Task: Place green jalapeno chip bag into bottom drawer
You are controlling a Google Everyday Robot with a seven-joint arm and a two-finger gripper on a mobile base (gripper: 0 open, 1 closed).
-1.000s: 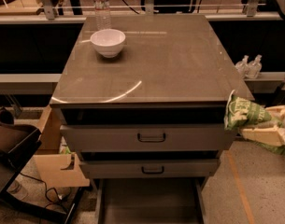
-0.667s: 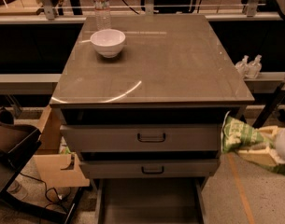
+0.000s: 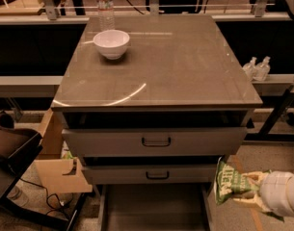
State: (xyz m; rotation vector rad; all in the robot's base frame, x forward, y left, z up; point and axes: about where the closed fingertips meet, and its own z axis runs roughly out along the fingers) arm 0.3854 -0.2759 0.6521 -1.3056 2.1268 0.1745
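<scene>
The worktop (image 3: pixel 185 66) lies above and left of the hand (image 3: pixel 247 190). The open bottom drawer (image 3: pixel 153 208) sits just left of the hand, slightly lower. The hand pinches the bag (image 3: pixel 228 183) beside that drawer, outside it. The bowl (image 3: pixel 112 43) stands far up-left.

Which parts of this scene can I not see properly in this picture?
The bottom drawer: camera view, front end cut off by the lower edge.
The green jalapeno chip bag: right part hidden by the gripper, low right beside the drawer, shut on it; print unreadable.
The two small bottles, right: labels too small to read.
</scene>
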